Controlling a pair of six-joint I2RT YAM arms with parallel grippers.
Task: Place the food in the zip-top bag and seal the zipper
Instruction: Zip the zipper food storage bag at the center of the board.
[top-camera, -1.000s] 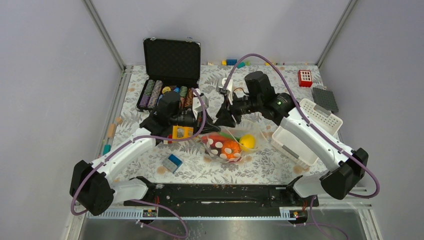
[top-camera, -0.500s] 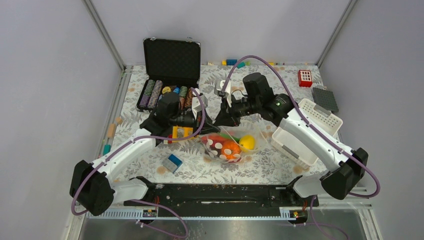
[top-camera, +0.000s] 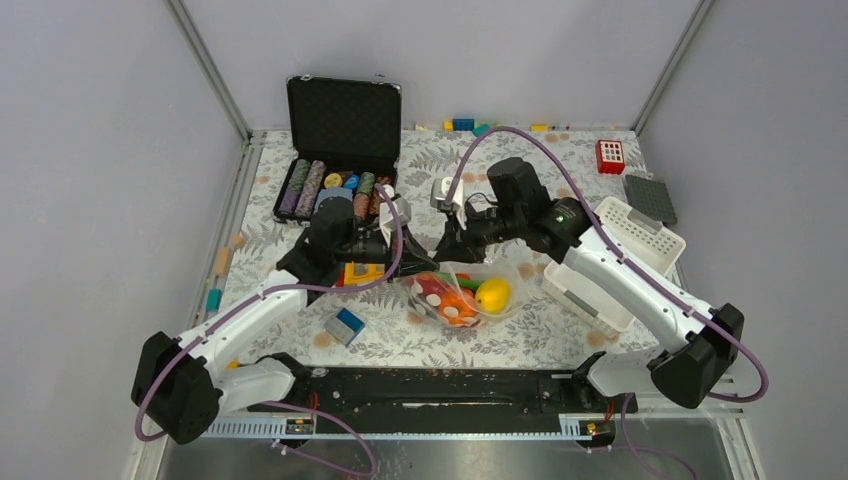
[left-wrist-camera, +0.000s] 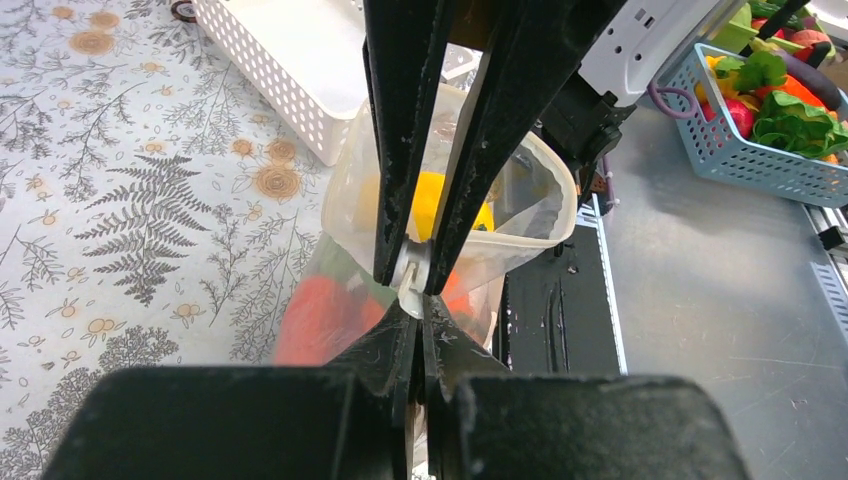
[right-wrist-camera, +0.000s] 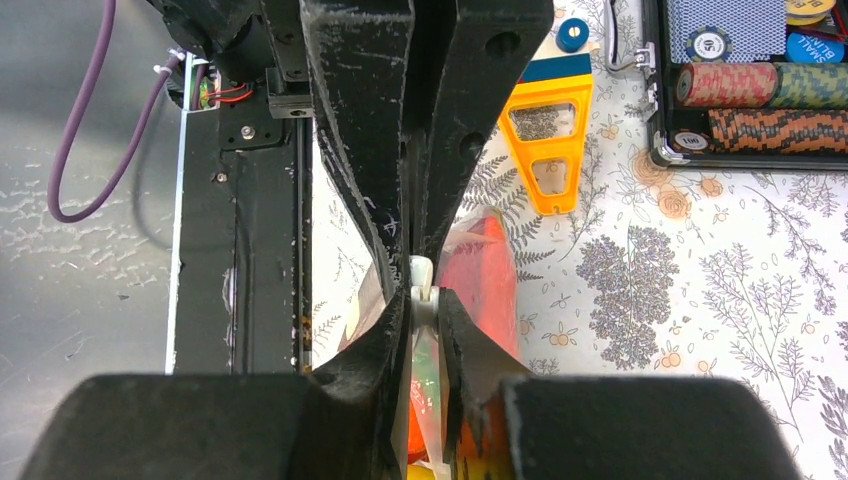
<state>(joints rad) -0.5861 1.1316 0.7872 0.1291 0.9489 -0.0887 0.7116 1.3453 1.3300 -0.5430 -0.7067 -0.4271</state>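
Just beyond the black base rail (top-camera: 430, 385), on the floral table (top-camera: 520, 340), a blue block (top-camera: 348, 325) lies left of centre. Right of it, at mid-table, the zip-top bag (top-camera: 440, 300) rests with the food inside. A yellow piece (top-camera: 493, 294) sits on the bag's right side, with orange and red pieces (top-camera: 455, 298) to its left.

Both arms meet at the bag's far edge. The left gripper (left-wrist-camera: 413, 280) is pinched tight on the bag's rim. The right gripper (right-wrist-camera: 423, 297) is clamped on the same edge, just to the right. In the left wrist view the zipper (left-wrist-camera: 520, 238) gapes in an open loop, unsealed.

A yellow-orange toy frame (top-camera: 362, 272) lies just left of the bag, under the left arm. Right of the bag stands a white basket (top-camera: 590, 290), with a slotted basket (top-camera: 640, 235) behind it.

Farther back on the left, an open black case (top-camera: 345, 120) holds rows of poker chips (top-camera: 330, 185). Far right are a grey plate (top-camera: 650, 198) and a red block (top-camera: 610, 156). Small colourful blocks (top-camera: 462, 124) line the far edge.
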